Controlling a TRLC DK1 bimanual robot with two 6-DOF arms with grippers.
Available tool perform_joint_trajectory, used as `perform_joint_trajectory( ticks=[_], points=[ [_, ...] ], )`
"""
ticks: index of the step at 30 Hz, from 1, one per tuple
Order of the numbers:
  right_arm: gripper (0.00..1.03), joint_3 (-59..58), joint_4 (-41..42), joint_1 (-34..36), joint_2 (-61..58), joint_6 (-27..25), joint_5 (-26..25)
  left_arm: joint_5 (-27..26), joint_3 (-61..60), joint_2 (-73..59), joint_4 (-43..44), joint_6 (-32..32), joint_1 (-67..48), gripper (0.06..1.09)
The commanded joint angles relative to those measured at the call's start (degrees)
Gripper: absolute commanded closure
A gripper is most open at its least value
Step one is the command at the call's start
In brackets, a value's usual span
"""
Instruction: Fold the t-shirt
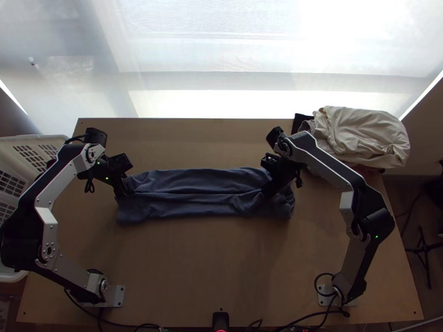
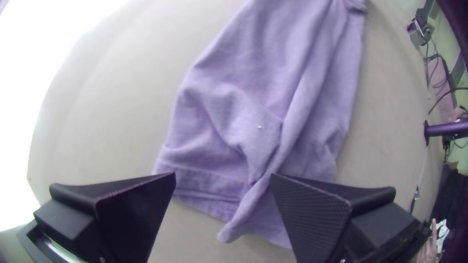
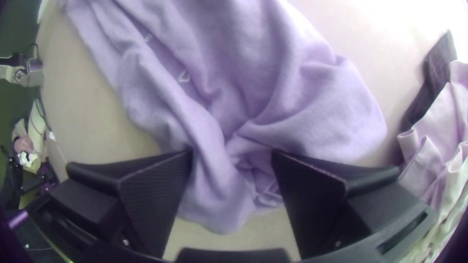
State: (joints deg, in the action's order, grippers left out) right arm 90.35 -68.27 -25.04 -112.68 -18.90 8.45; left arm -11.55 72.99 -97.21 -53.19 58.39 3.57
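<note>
The t-shirt (image 1: 205, 192) lies across the middle of the table as a long narrow strip, its long edges folded inward to a lengthwise seam. My left gripper (image 1: 126, 191) is over the strip's left end, my right gripper (image 1: 268, 193) over its right part. In the left wrist view the left gripper (image 2: 223, 176) stands open above the cloth (image 2: 273, 112), with a ridge of fabric between its fingers. In the right wrist view the right gripper (image 3: 231, 155) is open too, around bunched, creased fabric (image 3: 214, 122) of the other end.
A heap of cream cloth (image 1: 360, 135) with darker pieces lies at the table's back right corner. A white plastic basket stands beyond the left edge. Bare wood of the table (image 1: 205, 260) shows between the strip and the arm bases.
</note>
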Motion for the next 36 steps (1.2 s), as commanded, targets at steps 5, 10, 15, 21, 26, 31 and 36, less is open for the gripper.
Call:
perform_joint_trajectory(
  ticks=[5,10,15,21,26,31,36],
  points=[
    [0.05,0.9,-2.2,1.6,3.1,-0.1,-0.1,-0.6,5.9,2.9,0.5,2.4,6.1,0.10],
    [0.05,4.0,-5.3,2.6,6.2,0.0,-0.1,-0.6,1.1,13.2,2.5,5.5,5.9,0.10],
    [0.05,5.9,-5.3,3.1,10.6,3.2,-2.1,-0.5,-15.5,31.0,9.4,7.7,-0.9,0.10],
    [0.05,3.3,-2.1,0.2,13.5,5.1,-8.2,0.5,-32.9,48.1,13.9,8.3,-9.7,0.10],
    [0.05,-3.8,5.3,-3.0,15.7,5.9,-14.7,1.3,-39.2,52.2,17.1,8.4,-14.5,0.11],
    [0.05,-6.6,7.6,-6.3,16.9,7.7,-16.2,3.7,-44.5,51.4,24.5,9.8,-16.5,0.11],
    [0.05,-9.0,9.5,-8.9,17.6,8.5,-17.8,5.8,-47.5,45.9,27.7,9.7,-14.6,0.10]
  ],
)
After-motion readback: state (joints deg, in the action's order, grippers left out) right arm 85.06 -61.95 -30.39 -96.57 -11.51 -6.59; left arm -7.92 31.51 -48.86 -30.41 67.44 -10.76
